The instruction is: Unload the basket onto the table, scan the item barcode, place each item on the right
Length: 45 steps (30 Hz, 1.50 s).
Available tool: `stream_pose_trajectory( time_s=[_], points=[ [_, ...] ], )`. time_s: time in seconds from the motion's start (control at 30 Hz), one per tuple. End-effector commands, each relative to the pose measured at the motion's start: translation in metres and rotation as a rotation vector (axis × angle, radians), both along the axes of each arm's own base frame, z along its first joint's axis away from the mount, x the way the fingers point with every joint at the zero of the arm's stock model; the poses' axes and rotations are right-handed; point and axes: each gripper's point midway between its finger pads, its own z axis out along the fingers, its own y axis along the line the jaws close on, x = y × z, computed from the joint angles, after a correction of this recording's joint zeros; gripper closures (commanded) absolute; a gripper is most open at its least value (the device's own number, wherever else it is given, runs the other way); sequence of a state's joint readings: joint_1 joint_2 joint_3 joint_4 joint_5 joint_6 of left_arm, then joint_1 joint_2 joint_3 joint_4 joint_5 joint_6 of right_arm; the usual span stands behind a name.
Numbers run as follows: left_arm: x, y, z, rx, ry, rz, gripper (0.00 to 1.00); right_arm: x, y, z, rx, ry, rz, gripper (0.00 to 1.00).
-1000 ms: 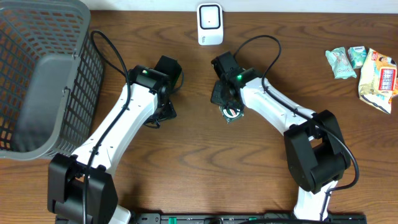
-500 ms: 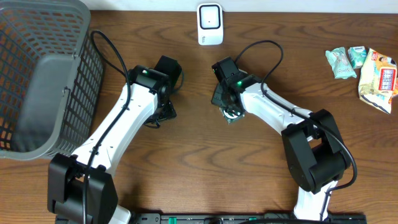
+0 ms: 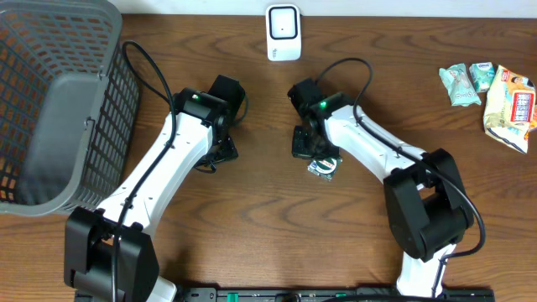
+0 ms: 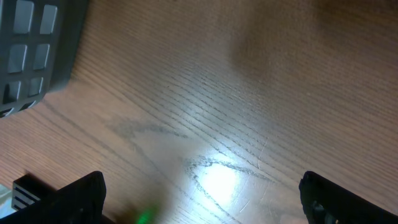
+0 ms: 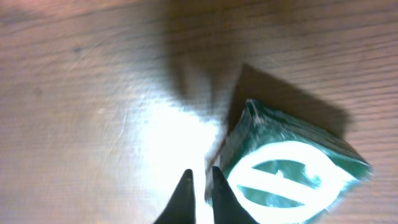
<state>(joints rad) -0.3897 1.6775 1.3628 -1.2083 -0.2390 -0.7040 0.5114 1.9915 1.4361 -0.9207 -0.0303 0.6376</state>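
The item is a small green and white packet point(image 3: 323, 167). It lies on the wooden table just right of and in front of my right gripper point(image 3: 307, 144). In the right wrist view the packet point(image 5: 292, 168) sits beside the right fingertip, and the gripper point(image 5: 200, 172) is shut with only a thin slit and nothing between its tips. The white barcode scanner point(image 3: 284, 32) stands at the table's back edge. My left gripper point(image 3: 220, 151) hovers well above bare wood, and in its own view it point(image 4: 200, 182) is open wide and empty.
A large grey mesh basket point(image 3: 50, 101) fills the far left, and its corner point(image 4: 31, 50) shows in the left wrist view. Several snack packets point(image 3: 491, 92) lie at the far right.
The packet was at my right gripper's tips; it now lies on the table slightly right and nearer the front. The right gripper has shifted a little. The left arm has not moved.
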Motion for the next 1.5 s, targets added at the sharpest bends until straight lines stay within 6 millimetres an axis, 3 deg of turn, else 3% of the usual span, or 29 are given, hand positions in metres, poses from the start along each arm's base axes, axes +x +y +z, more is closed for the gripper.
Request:
stream_pose_trajectory(
  time_s=[0.0, 0.1, 0.2, 0.23, 0.43, 0.47, 0.53, 0.57, 0.6, 0.63, 0.87, 1.13, 1.3, 1.47],
  points=[
    [-0.001, 0.004, 0.001, 0.017, -0.003, 0.01, 0.02, 0.009, -0.004, 0.03, 0.004, -0.061, 0.063, 0.87],
    [-0.001, 0.004, 0.001, 0.017, -0.003, 0.01, 0.02, 0.008, -0.027, 0.029, -0.083, -0.055, 0.037, 0.51],
    [-0.001, 0.004, 0.001, 0.017, -0.003, 0.01, 0.02, 0.005, -0.037, 0.028, -0.098, -0.026, -0.004, 0.07],
    [-0.001, 0.004, 0.001, 0.017, -0.003, 0.01, 0.02, 0.003, -0.038, 0.028, -0.101, -0.017, -0.016, 0.01],
    [-0.001, 0.004, 0.001, 0.017, -0.003, 0.01, 0.02, -0.007, -0.032, 0.027, -0.077, 0.023, 0.002, 0.01],
    [-0.001, 0.004, 0.001, 0.017, -0.003, 0.01, 0.02, -0.01, -0.031, 0.027, -0.074, 0.033, 0.017, 0.06],
    [-0.001, 0.004, 0.001, 0.017, -0.003, 0.01, 0.02, -0.01, -0.032, 0.027, -0.082, 0.031, 0.015, 0.27],
    [-0.001, 0.004, 0.001, 0.017, -0.003, 0.01, 0.02, -0.01, -0.032, 0.026, -0.083, 0.031, -0.003, 0.28],
    [-0.001, 0.004, 0.001, 0.017, -0.003, 0.01, 0.02, -0.01, -0.033, 0.026, -0.085, 0.032, -0.036, 0.2],
    [-0.001, 0.004, 0.001, 0.017, -0.003, 0.01, 0.02, -0.012, -0.034, 0.026, -0.088, 0.039, -0.079, 0.01],
    [-0.001, 0.004, 0.001, 0.017, -0.003, 0.01, 0.02, -0.018, -0.047, 0.024, -0.142, 0.054, -0.323, 0.01],
    [-0.001, 0.004, 0.001, 0.017, -0.003, 0.01, 0.02, -0.025, -0.05, -0.002, -0.141, 0.052, -0.323, 0.01],
    [-0.001, 0.004, 0.001, 0.017, -0.003, 0.01, 0.02, -0.027, -0.052, -0.02, -0.122, 0.043, -0.331, 0.11],
    [-0.001, 0.004, 0.001, 0.017, -0.003, 0.01, 0.02, -0.032, -0.048, -0.036, -0.065, 0.06, -0.339, 0.11]
  ],
)
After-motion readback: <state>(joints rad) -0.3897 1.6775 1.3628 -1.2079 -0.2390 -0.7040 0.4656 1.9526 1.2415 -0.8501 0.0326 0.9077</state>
